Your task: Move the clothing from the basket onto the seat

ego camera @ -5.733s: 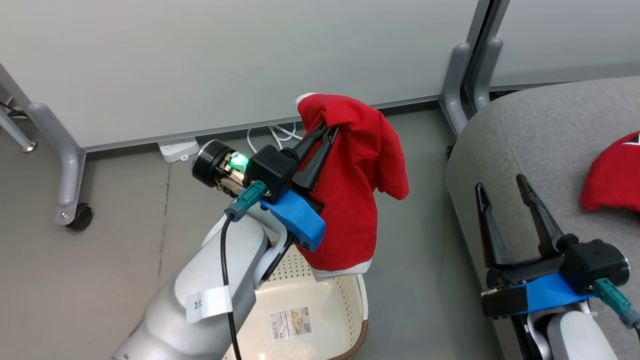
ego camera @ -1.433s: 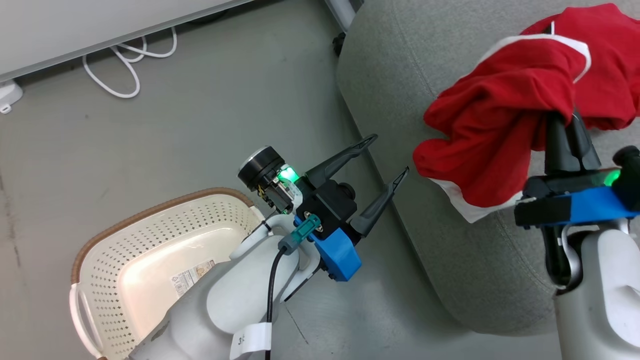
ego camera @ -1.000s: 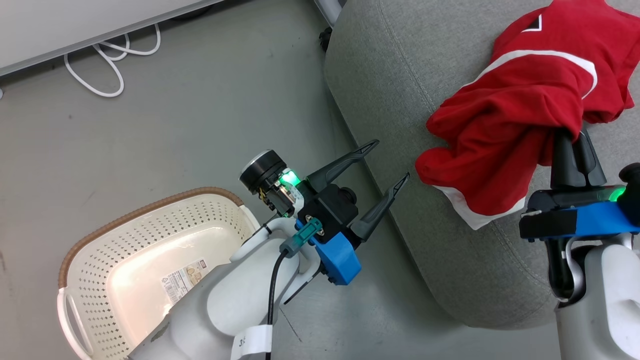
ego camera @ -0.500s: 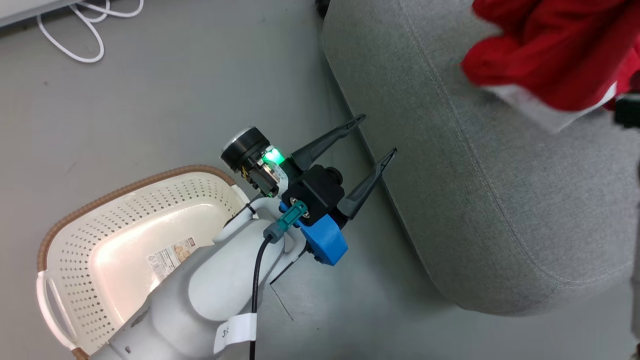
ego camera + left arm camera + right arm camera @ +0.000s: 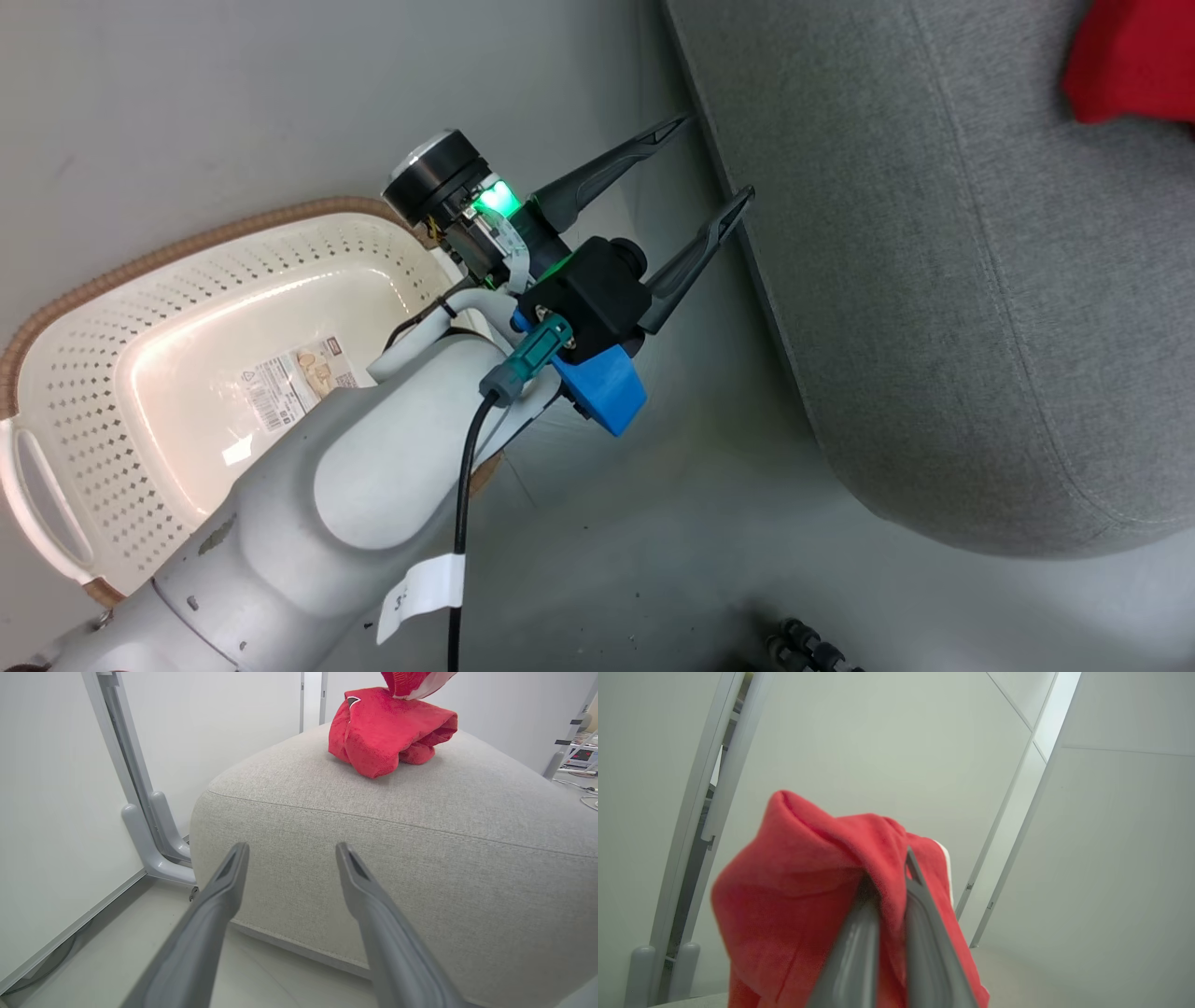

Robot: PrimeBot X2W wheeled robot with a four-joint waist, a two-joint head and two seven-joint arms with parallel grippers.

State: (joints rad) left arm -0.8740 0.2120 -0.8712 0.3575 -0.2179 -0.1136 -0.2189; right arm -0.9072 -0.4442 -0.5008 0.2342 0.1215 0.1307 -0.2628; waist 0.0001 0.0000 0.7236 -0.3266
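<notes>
One red garment point(image 5: 387, 737) lay bunched on top of the seat point(image 5: 420, 868), back from the rounded front corner and its seam. Directly above it hung the second red garment point(image 5: 794, 891), white at its edge, a fold of it pinched between the narrowly closed fingers of the right gripper point(image 5: 888, 868), in front of pale wall panels point(image 5: 887, 742). The left gripper point(image 5: 714, 159) held nothing, its fingers point(image 5: 224, 877) spread wide and pointed at the seat's side, just off the cushion's edge and above the grey floor point(image 5: 653, 523). Behind that arm the basket point(image 5: 187, 247) stood on the floor, beside the seat but apart from it, with the barcode sticker point(image 5: 289, 378) showing on its inner bottom.
</notes>
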